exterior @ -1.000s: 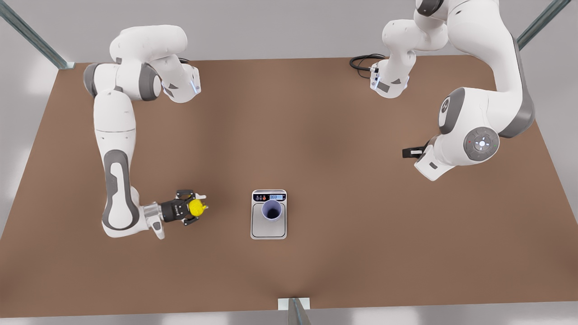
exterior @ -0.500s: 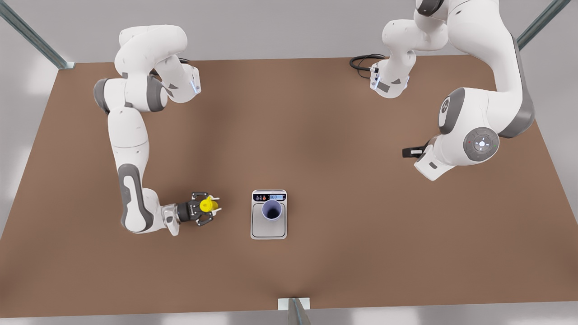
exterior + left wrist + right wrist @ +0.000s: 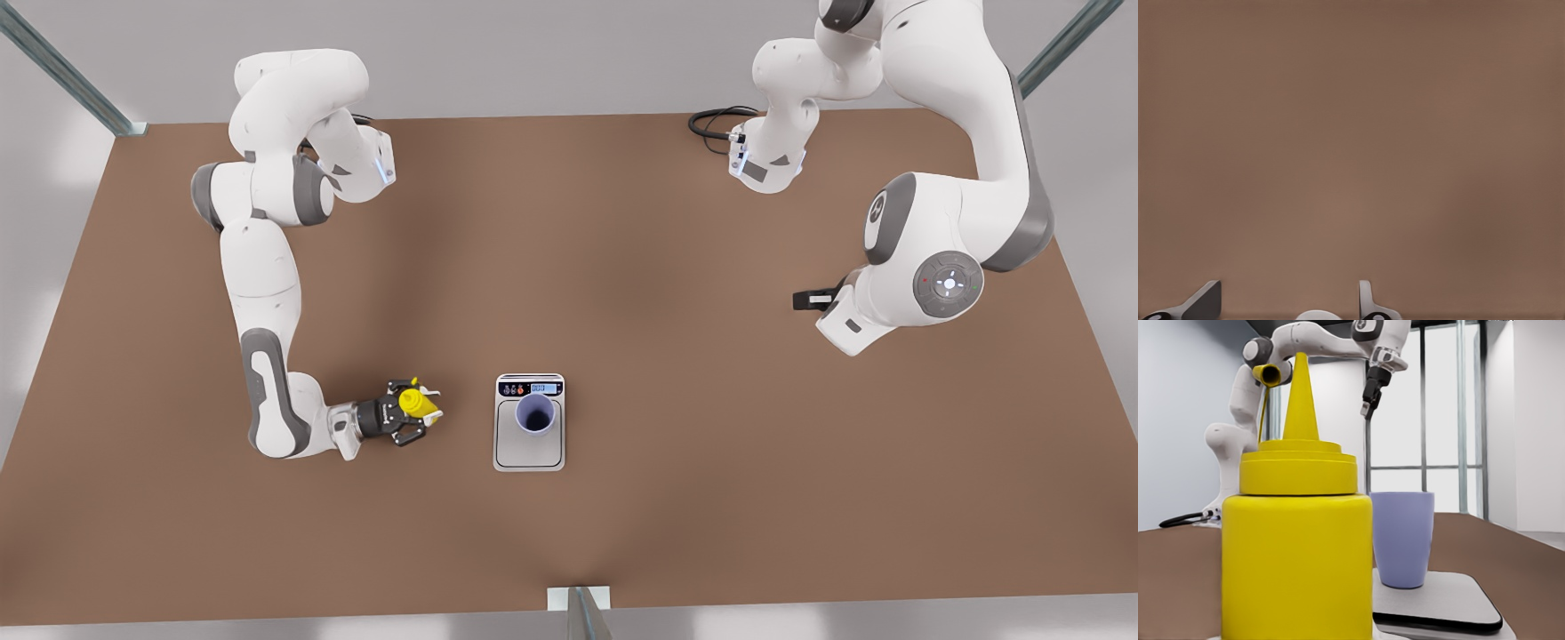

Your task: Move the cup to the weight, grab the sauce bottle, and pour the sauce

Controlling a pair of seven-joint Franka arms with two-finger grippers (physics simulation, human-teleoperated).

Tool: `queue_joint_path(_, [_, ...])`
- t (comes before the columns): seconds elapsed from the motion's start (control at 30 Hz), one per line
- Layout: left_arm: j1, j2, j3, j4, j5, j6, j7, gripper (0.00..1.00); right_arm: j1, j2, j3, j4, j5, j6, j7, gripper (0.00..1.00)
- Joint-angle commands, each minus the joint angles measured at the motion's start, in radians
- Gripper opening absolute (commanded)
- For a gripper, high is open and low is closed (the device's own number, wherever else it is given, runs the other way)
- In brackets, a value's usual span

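Right gripper [image 3: 411, 411] low over table at front view's left, arm folded, fingers clamped on sauce bottle [image 3: 414, 403]. Left gripper [image 3: 1288, 303] raised at front view's right, fingers parted, arm waiting.

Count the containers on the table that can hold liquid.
2: a lavender-blue tapered cup standing on the silver kitchen scale, and a yellow squeeze bottle gripped by the right gripper, at the front view's left of the scale.

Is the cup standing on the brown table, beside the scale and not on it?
No, in the front view the cup stands upright on the steel plate of the scale, not on the bare table.
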Motion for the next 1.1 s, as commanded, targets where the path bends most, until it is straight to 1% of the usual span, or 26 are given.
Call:
queue_joint_path(0.0, [0.0, -0.001, 0.0, 0.0, 0.0, -0.001, 0.003, 1.0, 0.0, -0.002, 0.0, 0.001, 0.001, 0.001, -0.154, 0.76])
queue_joint_path(0.03, [0.002, -0.001, 0.0, 0.0, 0.002, -0.001, 0.003, 1.0, 0.0, -0.003, -0.001, 0.001, -0.004, -0.001, -0.146, 1.0])
queue_joint_path(0.53, [-0.003, 0.0, 0.0, 0.0, 0.0, -0.001, 0.0, 1.0, -0.003, -0.01, -0.004, 0.001, -0.016, -0.004, -0.149, 1.0])
queue_joint_path(0.77, [-0.003, 0.0, 0.0, 0.0, 0.0, -0.001, -0.002, 1.0, -0.068, -0.014, -0.01, 0.001, -0.054, -0.056, -0.154, 1.0])
queue_joint_path(0.87, [-0.003, 0.0, 0.0, 0.0, 0.002, -0.001, 0.0, 1.0, -0.141, -0.019, -0.017, 0.019, -0.139, -0.096, -0.143, 1.0])
queue_joint_path(0.9, [-0.003, 0.0, 0.0, 0.0, 0.0, -0.001, 0.0, 1.0, -0.144, -0.032, -0.075, 0.054, -0.209, -0.096, -0.085, 1.0])
queue_joint_path(0.93, [-0.003, 0.0, 0.0, 0.0, 0.0, -0.001, 0.0, 1.0, -0.14, -0.037, -0.162, 0.102, -0.338, -0.096, 0.105, 1.0])
queue_joint_path(0.97, [-0.003, 0.0, -0.002, 0.0, 0.0, -0.001, 0.0, 1.0, -0.12, -0.039, -0.245, 0.138, -0.482, -0.047, 0.462, 1.0])
queue_joint_path(1.0, [-0.003, 0.0, -0.002, 0.0, 0.0, -0.001, 0.0, 1.0, 0.005, -0.066, -0.459, 0.146, -0.613, 0.013, 0.859, 1.0])
queue_joint_path(1.03, [-0.003, 0.0, 0.0, 0.0, 0.0, -0.001, 0.0, 1.0, 0.135, -0.075, -0.641, 0.111, -0.625, -0.007, 1.262, 1.0])
queue_joint_path(1.07, [-0.004, 0.0, -0.002, 0.0, 0.002, -0.001, 0.0, 1.0, 0.164, -0.077, -0.696, 0.134, -0.628, -0.009, 1.491, 1.0])
